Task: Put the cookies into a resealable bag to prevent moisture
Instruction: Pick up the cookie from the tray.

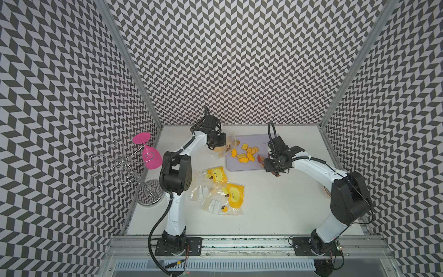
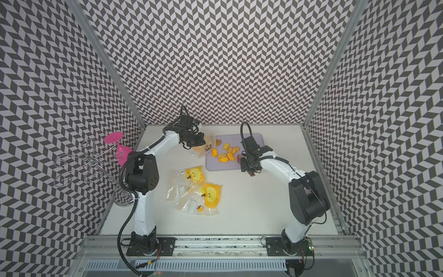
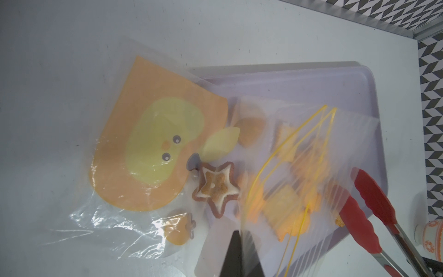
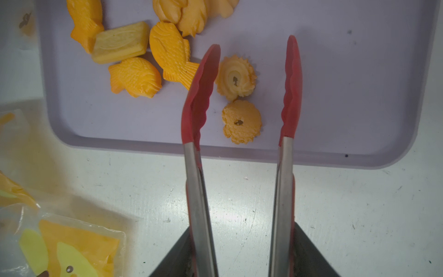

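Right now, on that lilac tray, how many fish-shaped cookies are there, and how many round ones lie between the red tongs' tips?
Fish-shaped cookies: 3
Round cookies between the tips of the tongs: 2
Total: 5

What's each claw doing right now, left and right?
Left claw: closed, pinching the clear resealable plastic bag.
Right claw: gripping the red-tipped metal tongs, whose tips stand apart, empty.

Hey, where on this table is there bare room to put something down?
Widest bare patch: the table between the spare bags and the right arm. The tray is bare beyond the tongs. Crowded: the cookies beside the held bag.
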Robot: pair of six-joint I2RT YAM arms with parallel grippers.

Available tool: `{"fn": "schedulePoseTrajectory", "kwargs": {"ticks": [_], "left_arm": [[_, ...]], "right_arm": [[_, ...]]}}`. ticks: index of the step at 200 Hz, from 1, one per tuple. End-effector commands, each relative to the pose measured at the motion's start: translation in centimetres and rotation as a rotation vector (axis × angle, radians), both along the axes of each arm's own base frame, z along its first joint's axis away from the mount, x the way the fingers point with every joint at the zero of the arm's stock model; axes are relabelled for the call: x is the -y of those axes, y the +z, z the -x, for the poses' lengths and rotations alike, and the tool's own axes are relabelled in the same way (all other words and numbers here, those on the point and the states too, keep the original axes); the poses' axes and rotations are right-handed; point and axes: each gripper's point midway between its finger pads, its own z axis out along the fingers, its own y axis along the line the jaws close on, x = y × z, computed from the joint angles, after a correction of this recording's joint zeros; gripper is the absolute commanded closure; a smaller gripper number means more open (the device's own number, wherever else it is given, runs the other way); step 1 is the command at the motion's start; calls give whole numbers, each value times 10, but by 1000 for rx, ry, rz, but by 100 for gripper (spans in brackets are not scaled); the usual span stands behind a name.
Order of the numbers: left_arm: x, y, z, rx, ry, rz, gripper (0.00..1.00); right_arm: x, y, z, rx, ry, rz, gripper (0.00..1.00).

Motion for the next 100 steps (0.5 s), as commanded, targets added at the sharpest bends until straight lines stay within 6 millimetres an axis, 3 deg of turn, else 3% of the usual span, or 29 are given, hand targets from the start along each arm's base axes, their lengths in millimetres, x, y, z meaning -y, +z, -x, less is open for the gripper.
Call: {"fn": "schedulePoseTrajectory", "kwargs": {"ticks": [1,68,100], "left_arm": [[5,15,-1,38,-15,15,100],[5,15,0,36,-15,16,100],[6,15,0,36,-15,16,100]], "right_arm": [[-11,10,-13,39,26,-44,44],[-6,-3,-7,-3,37,-9,50],[-5,3,-8,14,26,-10,55]]}}
